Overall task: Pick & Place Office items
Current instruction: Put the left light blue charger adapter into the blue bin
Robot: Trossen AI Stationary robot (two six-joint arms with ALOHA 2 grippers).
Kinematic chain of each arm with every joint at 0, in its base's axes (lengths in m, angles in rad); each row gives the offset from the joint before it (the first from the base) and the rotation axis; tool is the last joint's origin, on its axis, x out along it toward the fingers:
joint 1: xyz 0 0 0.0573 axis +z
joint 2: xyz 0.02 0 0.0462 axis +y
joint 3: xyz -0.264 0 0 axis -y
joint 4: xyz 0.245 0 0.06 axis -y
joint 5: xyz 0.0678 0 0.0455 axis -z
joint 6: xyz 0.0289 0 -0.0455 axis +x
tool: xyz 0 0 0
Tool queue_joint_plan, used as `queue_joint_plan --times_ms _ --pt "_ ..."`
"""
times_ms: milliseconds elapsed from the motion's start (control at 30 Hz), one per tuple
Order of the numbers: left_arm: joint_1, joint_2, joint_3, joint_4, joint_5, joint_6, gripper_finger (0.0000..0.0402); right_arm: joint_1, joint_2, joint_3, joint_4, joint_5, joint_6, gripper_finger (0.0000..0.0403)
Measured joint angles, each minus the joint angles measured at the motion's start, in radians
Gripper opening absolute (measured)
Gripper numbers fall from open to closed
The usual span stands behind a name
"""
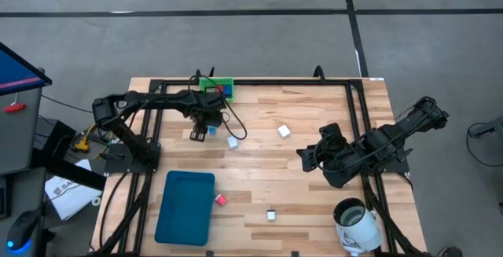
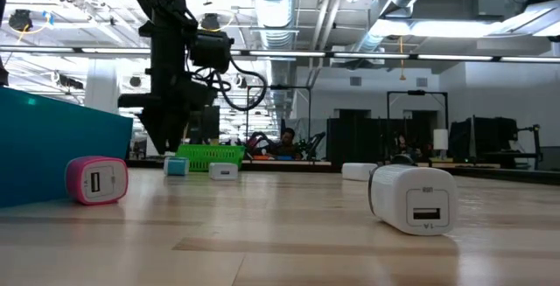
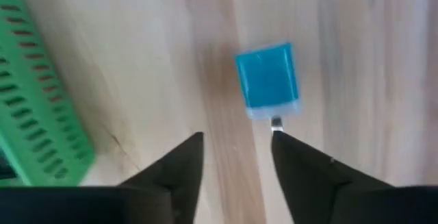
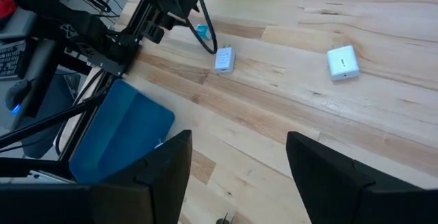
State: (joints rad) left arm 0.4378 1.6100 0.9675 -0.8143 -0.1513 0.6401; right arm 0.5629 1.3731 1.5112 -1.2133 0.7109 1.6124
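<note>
- A wooden tabletop point(image 1: 314, 178) is seen from above, with one dark robot arm on each side.
- At the near left lies a teal tray point(image 1: 185, 206), flat on the wood. Just beside its right edge sits a small pink-red cube point(image 1: 221, 200).
- The left gripper point(image 1: 200, 134) reaches in from the left and hangs over the far left part of the tabletop, pointing down. Its fingers point(image 3: 179, 166) are apart and grasp nothing.
- In the left wrist view, a blue block point(image 3: 268, 80) lies on the wood just beyond the fingertips. A metal prong on its end comes close to one fingertip; whether they touch cannot be told.
- A green bin point(image 1: 218, 89) stands at the far edge, just behind the left gripper.
- A pale white-and-blue block point(image 1: 233, 141) lies just right of the left gripper.
- A small white cube point(image 1: 271, 214) sits near the front edge, right of the pink-red cube.
- Another white cube point(image 1: 284, 131) lies near the middle of the tabletop, between the two arms.
- The right gripper point(image 1: 308, 158) waits at the right side, well apart from every item. Its fingers point(image 4: 164, 166) are spread wide and empty.
- A large white cylinder point(image 1: 357, 224) stands at the near right corner.
</note>
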Motion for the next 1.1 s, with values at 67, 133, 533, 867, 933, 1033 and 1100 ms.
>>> queue_joint_plan --times_ms 67,133,533,867,933,1033,1100 --pt "0.000 0.000 0.002 -0.033 0.026 -0.013 0.0204 0.000 0.000 0.000 -0.002 0.000 0.000 0.0230" --pt "-0.003 0.000 0.001 -0.044 0.059 -0.027 0.0228 0.000 0.000 0.000 -0.002 0.000 -0.009 0.0230" --pt "-0.050 0.006 0.002 0.071 0.103 -0.113 0.0249 0.000 0.000 0.000 -0.015 -0.004 -0.016 0.0230" --pt "-0.044 0.107 0.002 0.131 0.110 -0.162 0.0248 0.008 0.000 0.000 -0.018 -0.007 -0.016 0.0230" --pt "-0.044 0.125 0.002 0.152 0.111 -0.176 0.0247 0.014 0.000 0.000 -0.017 -0.010 -0.016 0.0230" --pt "-0.044 0.142 0.003 0.156 0.115 -0.178 0.0238 0.024 0.000 0.000 -0.022 -0.014 0.005 0.0230" --pt "-0.044 0.148 0.006 0.150 0.120 -0.178 0.0224 0.032 0.000 0.000 -0.025 -0.014 0.018 0.0230"
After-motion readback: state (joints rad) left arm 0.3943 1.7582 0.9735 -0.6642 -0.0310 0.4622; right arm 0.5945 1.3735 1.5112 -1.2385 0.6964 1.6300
